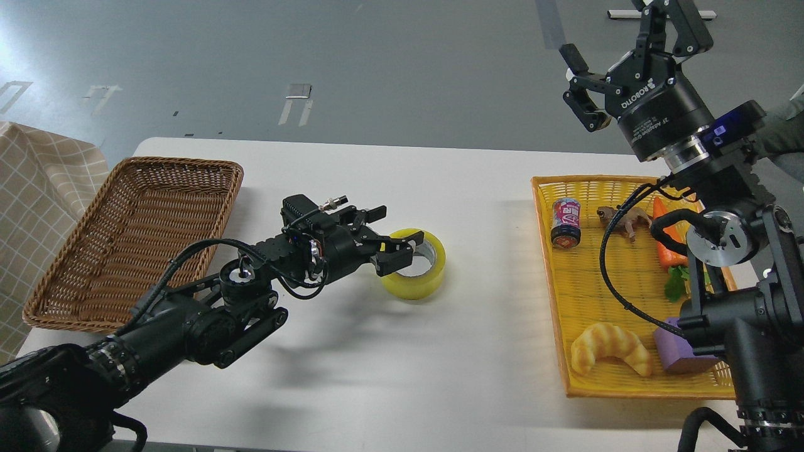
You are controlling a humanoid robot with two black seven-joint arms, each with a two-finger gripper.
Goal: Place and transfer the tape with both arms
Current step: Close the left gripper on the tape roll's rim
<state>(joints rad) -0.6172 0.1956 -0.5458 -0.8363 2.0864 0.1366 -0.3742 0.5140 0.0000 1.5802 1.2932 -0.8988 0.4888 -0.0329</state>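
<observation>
At frame centre, the left gripper (402,246) is open around the tape's rim; the right gripper (619,56), upper right, hangs spread wide.

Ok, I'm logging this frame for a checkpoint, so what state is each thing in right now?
Tape: flat on the table, the left gripper's fingers around its near-left rim.
Left gripper: at the tape, not lifted.
Right gripper: open, empty, raised above the tray.
Wicker basket: empty.
Yellow tray: holds five items.
Can: lying on its side.
Croissant: lying flat.
</observation>
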